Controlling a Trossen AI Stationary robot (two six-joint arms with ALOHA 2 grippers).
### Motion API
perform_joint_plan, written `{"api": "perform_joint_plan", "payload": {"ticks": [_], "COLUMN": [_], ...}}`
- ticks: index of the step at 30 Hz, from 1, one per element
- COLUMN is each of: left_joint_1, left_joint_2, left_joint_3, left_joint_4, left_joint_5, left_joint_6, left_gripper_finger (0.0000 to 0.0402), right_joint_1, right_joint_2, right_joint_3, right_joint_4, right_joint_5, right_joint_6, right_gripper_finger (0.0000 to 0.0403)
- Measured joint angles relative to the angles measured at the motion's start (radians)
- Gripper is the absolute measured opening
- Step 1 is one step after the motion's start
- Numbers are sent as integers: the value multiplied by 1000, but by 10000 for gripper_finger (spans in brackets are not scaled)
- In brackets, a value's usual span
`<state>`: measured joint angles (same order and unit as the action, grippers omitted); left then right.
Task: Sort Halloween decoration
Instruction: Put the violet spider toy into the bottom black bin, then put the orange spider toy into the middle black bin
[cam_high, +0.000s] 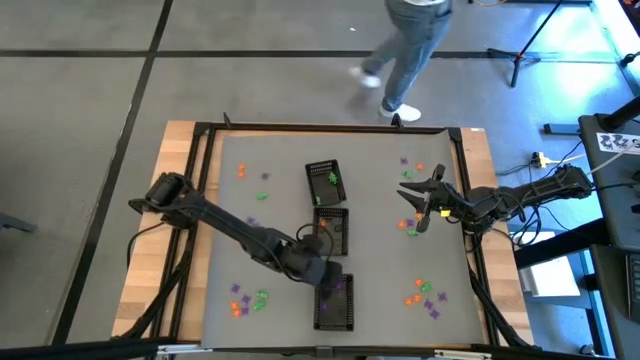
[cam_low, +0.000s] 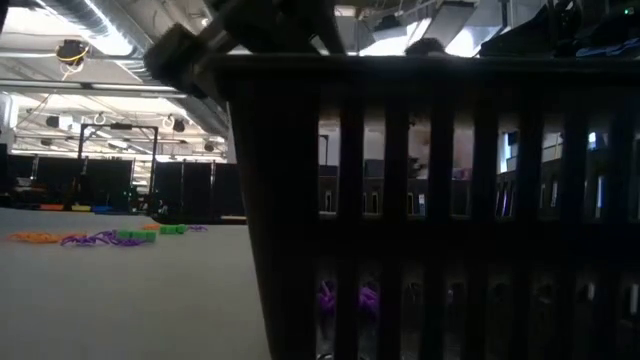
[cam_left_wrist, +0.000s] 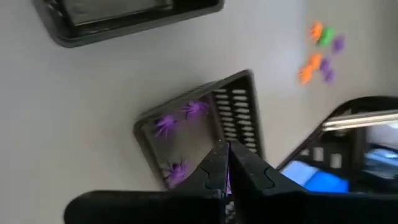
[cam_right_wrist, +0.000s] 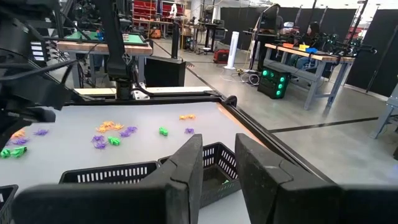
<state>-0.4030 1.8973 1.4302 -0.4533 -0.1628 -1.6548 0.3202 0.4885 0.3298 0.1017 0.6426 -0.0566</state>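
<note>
Grey table top (cam_high: 280, 210) is carrying three black mesh trays in a column down its middle. Seen from above, with the table's centre as the clock's hub, the top tray (cam_high: 326, 184) is sitting toward 12 o'clock and holding green trinkets (cam_high: 333, 179). The middle tray (cam_high: 333, 229) is lying at the hub with an orange trinket (cam_high: 323, 224) inside. The bottom tray (cam_high: 335, 301) is resting at 6 o'clock and holding purple spiders (cam_left_wrist: 165, 124), which are showing clearly in the left wrist view.

Both arms are reaching in from the sides. The left gripper (cam_high: 318, 270) is hovering over the bottom tray, its fingers (cam_left_wrist: 214, 168) pressed together; something purple is showing just at their tips, and I cannot tell whether it is pinched. The right gripper (cam_high: 428, 205) is hanging toward 3 o'clock with its fingers (cam_right_wrist: 186, 163) standing partly apart and holding nothing.

Loose trinkets are lying scattered in small clusters: an orange, green and purple group (cam_high: 250, 299) at 7 o'clock, another (cam_high: 426, 294) at 5 o'clock, a few (cam_high: 252, 180) at 10 o'clock, some (cam_high: 412, 164) at 1 o'clock, and an orange pair (cam_high: 408, 229) just under the right gripper.

Beyond the table a person (cam_high: 405, 50) is walking past.
</note>
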Motion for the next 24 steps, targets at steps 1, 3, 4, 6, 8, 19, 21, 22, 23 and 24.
{"api": "perform_joint_plan", "payload": {"ticks": [1, 3, 4, 6, 8, 19, 21, 22, 23, 24], "left_joint_1": [-4, -9, -11, -12, -11, -12, -10, -8, -5, 0], "left_joint_2": [10, 31, 41, 57, 74, 93, 93, 93, 93, 91], "left_joint_3": [24, 56, 67, 81, 98, 125, 125, 125, 125, 125], "left_joint_4": [-22, -50, -53, -53, -51, -50, -64, -76, -92, -119], "left_joint_5": [5, 16, 24, 40, 55, 74, 72, 72, 72, 70], "left_joint_6": [17, 47, 59, 84, 95, 96, 95, 95, 95, 95], "left_gripper_finger": [0, 0, 0, 0, 0, 99, 136, 154, 171, 187], "right_joint_1": [0, 0, 0, 0, 0, 0, 0, 0, 0, 0], "right_joint_2": [0, 0, 0, 0, 0, 0, 0, 0, 0, 0], "right_joint_3": [0, 0, 0, 0, 0, 0, 0, 0, 0, 0], "right_joint_4": [0, 0, 0, 0, 0, 0, 0, 0, 0, 0], "right_joint_5": [0, 0, 0, 0, 0, 0, 0, 0, 0, 0], "right_joint_6": [0, 0, 0, 0, 0, 0, 0, 0, 0, 0], "right_gripper_finger": [92, 92, 92, 92, 92, 92, 92, 92, 92, 92]}}
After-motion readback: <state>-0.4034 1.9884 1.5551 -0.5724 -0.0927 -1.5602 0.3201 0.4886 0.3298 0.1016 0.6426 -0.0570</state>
